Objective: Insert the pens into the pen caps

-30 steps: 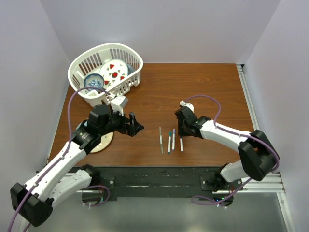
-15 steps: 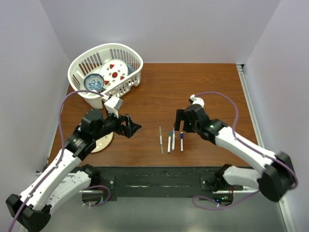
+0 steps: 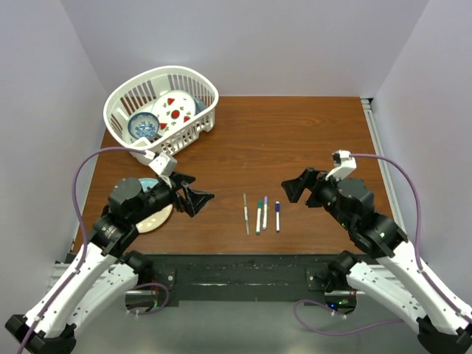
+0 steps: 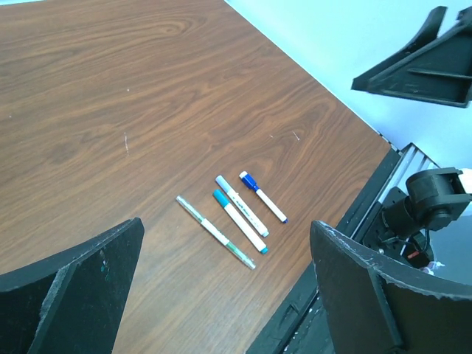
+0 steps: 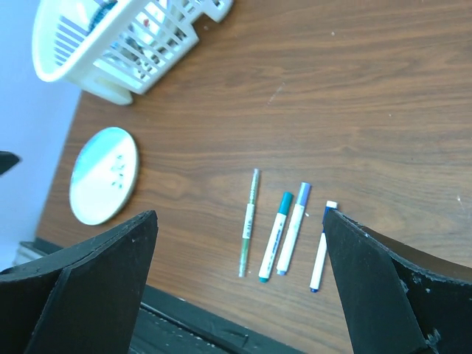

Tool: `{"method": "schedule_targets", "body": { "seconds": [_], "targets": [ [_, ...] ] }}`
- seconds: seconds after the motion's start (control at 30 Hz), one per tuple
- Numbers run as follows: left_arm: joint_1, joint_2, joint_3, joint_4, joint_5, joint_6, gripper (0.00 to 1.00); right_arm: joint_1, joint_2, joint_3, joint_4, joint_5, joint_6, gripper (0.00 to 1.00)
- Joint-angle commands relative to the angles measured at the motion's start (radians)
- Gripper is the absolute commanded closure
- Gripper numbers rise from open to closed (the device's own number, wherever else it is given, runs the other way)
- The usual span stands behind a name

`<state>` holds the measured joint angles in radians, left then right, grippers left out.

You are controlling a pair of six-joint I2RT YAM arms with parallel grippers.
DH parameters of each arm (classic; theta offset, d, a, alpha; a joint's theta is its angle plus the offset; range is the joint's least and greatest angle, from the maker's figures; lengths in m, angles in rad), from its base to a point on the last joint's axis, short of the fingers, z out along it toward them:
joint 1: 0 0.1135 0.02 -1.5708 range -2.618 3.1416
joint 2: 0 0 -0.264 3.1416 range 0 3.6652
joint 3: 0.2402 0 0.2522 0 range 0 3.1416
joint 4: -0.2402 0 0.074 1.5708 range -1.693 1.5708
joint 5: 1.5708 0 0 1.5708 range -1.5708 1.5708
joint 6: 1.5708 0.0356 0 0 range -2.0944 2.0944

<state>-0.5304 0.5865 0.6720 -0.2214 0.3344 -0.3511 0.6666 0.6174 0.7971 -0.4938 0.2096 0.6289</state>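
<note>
plainly, four pens (image 3: 265, 212) are laid in a close row on the wooden table (image 3: 317, 133), in the gap between the two pincers and lower than both, touched by neither. the left pincer (image 3: 193, 190) is held with its fingers spread wide and nothing between them; the right pincer (image 3: 296, 188) is spread just as wide and is equally empty. nearest the left pincer lies the thin green-marked pen (image 4: 215, 231); next are the teal-capped pen (image 4: 240, 221) and the purple-capped pen (image 4: 242, 206), side by side — touching or barely apart, it cannot be told. the blue-capped pen (image 4: 264, 198) lies nearest the right pincer, a little apart from that pair. coloured caps (image 4: 248, 180) are seen on one end of three pens; whether the thin one carries a cap cannot be made out. beyond the left pincer a white basket (image 3: 129, 96) of dishes is seen, and a small plate (image 5: 103, 175) lies behind that pincer, under its arm.

the pens are judged light, stiff and smooth — round barrels likely to roll or to slip under a skewed pinch. each is far thinner than a finger, so a neighbour could easily be nudged. hold is best taken at mid-barrel, fingers closed across the barrel's width, with the tip end left free.
</note>
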Motion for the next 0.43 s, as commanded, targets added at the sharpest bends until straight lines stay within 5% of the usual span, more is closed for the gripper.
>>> {"method": "schedule_targets", "body": {
  "seconds": [0.0,0.4],
  "targets": [
    [0.004,0.006,-0.011,0.050,0.023,0.012,0.00,-0.002,-0.091,-0.029,0.017,-0.018,0.026,0.01],
    [0.004,0.021,-0.008,0.045,0.018,0.011,0.00,-0.001,-0.142,-0.029,0.020,-0.044,-0.003,0.01]
  ]
}}
